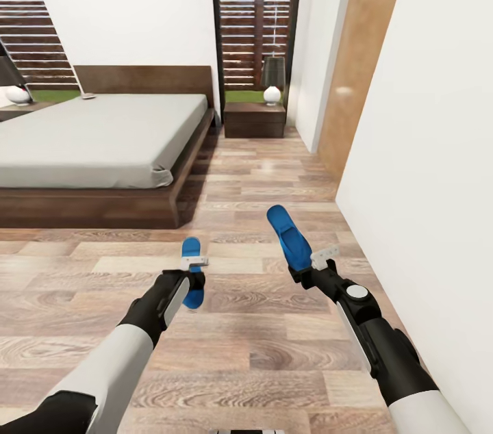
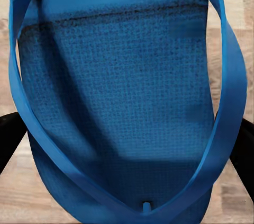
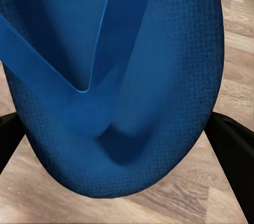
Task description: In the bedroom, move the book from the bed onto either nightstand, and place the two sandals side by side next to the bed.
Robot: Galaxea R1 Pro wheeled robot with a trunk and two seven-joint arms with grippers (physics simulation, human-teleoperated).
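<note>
Each of my grippers holds one blue sandal above the wood-plank floor of the bedroom. The left gripper is shut on a sandal; its sole and straps sit between the black fingers. The right gripper is shut on the other sandal, which points up and away; its strap side shows between the dark fingers. The bed lies ahead at the left. A nightstand stands by the window. The book lies on the bed near the headboard.
A white wall runs close along my right arm, with a wooden door further on. A lamp stands on the nightstand. A second stand with a lamp sits beyond the bed's far side. Open floor leads past the bed's foot.
</note>
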